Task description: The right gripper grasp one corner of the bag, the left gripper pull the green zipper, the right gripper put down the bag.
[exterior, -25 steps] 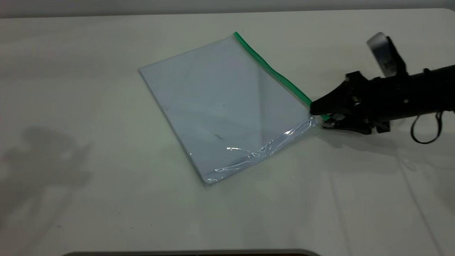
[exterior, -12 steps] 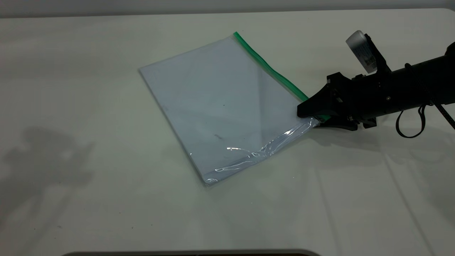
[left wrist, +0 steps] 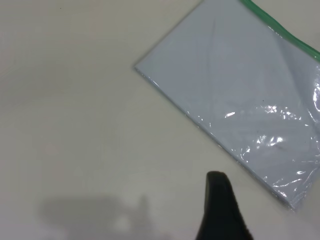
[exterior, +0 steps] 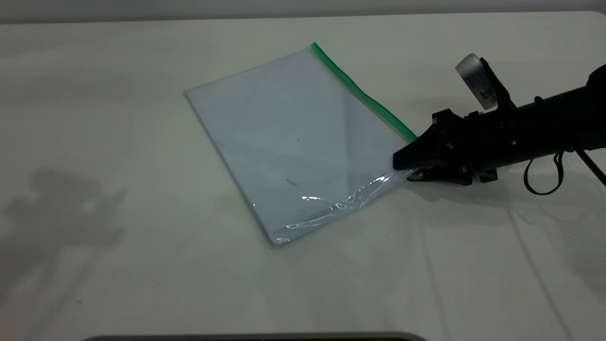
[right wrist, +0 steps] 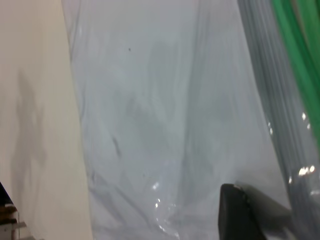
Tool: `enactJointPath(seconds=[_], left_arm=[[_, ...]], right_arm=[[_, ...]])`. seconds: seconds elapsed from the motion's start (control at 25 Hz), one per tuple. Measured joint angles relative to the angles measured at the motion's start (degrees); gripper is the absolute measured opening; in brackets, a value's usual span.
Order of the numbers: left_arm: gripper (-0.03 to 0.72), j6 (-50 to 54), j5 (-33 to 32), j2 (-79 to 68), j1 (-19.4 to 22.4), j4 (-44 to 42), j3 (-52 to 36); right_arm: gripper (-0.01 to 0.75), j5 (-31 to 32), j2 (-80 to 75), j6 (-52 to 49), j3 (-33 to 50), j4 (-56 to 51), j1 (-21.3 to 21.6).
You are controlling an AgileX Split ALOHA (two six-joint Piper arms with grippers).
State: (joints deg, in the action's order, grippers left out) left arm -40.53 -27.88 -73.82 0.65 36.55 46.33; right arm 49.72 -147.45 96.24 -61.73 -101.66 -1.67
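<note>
The bag (exterior: 293, 142) lies flat on the table, a clear pouch with pale sheets inside. The green zipper (exterior: 360, 92) runs along its far right edge. No slider tab shows. My right gripper (exterior: 405, 171) is open at the bag's right corner, one jaw above the plastic and one below, near the table. In the right wrist view a black fingertip (right wrist: 235, 210) sits over the bag (right wrist: 150, 125), beside the zipper (right wrist: 295, 45). My left gripper (left wrist: 220, 200) hovers off the bag's (left wrist: 235, 85) near edge and is out of the exterior view.
The white table (exterior: 118, 237) spreads wide on the left and in front of the bag. The right arm's black cable (exterior: 544, 175) hangs in a loop just above the table on the right. Arm shadows fall on the table's left side.
My right gripper has moved left and down onto the bag's right corner, so its jaws now straddle the plastic. The bag has not moved.
</note>
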Motion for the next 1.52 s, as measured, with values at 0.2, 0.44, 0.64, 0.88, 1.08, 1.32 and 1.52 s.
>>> enactJointPath(seconds=[0.2, 0.44, 0.64, 0.88, 1.08, 1.32, 1.52], left_arm=[[0.545, 0.00, 0.00, 0.00, 0.00, 0.06, 0.00], [0.545, 0.00, 0.00, 0.00, 0.00, 0.06, 0.00], [0.545, -2.41, 0.00, -0.72, 0.00, 0.12, 0.00], [0.545, -8.21, 0.43, -5.47, 0.00, 4.72, 0.53], [0.545, -15.66, 1.35, -9.66, -0.48, 10.86, 5.07], [0.545, -21.92, 2.76, -17.39, -4.73, 15.60, 10.60], [0.545, -24.53, 3.60, -24.75, -8.65, 15.98, 15.26]], right_arm=[[0.264, 1.83, -0.22, 1.06, 0.00, -0.65, 0.00], [0.036, 4.03, -0.28, 2.87, 0.00, 0.59, 0.00], [0.033, 4.25, 1.09, 2.93, 0.00, 5.05, -0.17], [0.033, -2.14, 10.68, 0.36, -2.10, 15.85, -1.96], [0.033, -4.07, 13.03, -9.93, -11.61, 31.88, -5.45], [0.033, 1.75, 10.93, -18.83, -23.95, 50.56, -10.95], [0.033, 9.91, 8.88, -17.04, -30.03, 52.98, -11.47]])
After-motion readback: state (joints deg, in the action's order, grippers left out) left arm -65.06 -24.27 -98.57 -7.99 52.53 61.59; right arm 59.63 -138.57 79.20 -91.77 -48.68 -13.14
